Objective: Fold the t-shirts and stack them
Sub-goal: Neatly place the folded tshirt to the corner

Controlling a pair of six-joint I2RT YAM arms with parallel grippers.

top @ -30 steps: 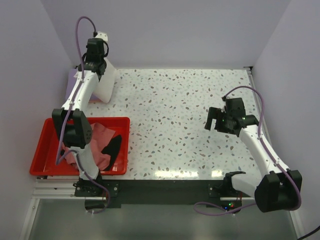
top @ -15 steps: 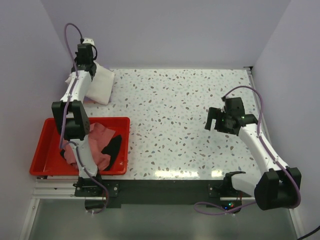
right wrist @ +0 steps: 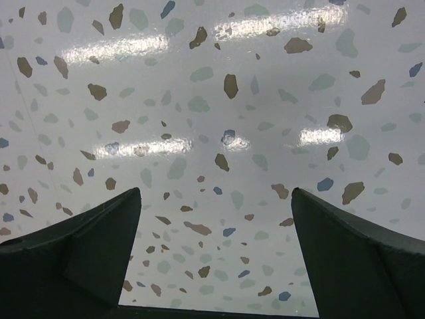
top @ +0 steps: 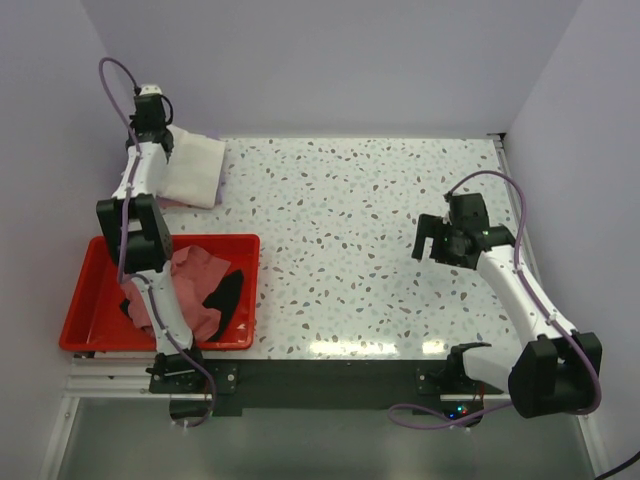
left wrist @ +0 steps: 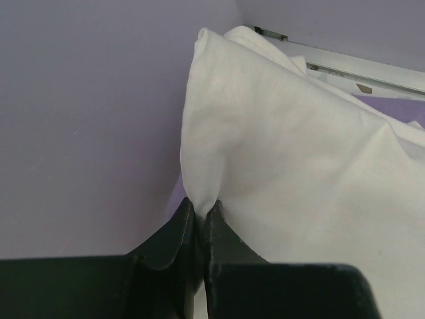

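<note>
Fully extended, left gripper (left wrist: 201, 211) pinches t-shirt (left wrist: 299, 166).

lavender t-shirt (left wrist: 398, 108) | mostly hidden | under white t-shirt (left wrist: 299, 153)

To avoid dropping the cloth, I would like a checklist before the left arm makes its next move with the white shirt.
1. Left tool shut on the white t-shirt: ok.
2. Right tool open, empty, over bare table: ok.
3. White t-shirt lying squarely on the lavender t-shirt: cannot tell.
4. Left arm's clearance from the wall: cannot tell.
5. Pink t-shirt and black t-shirt folded: not ok, crumpled in the red tray.
</note>
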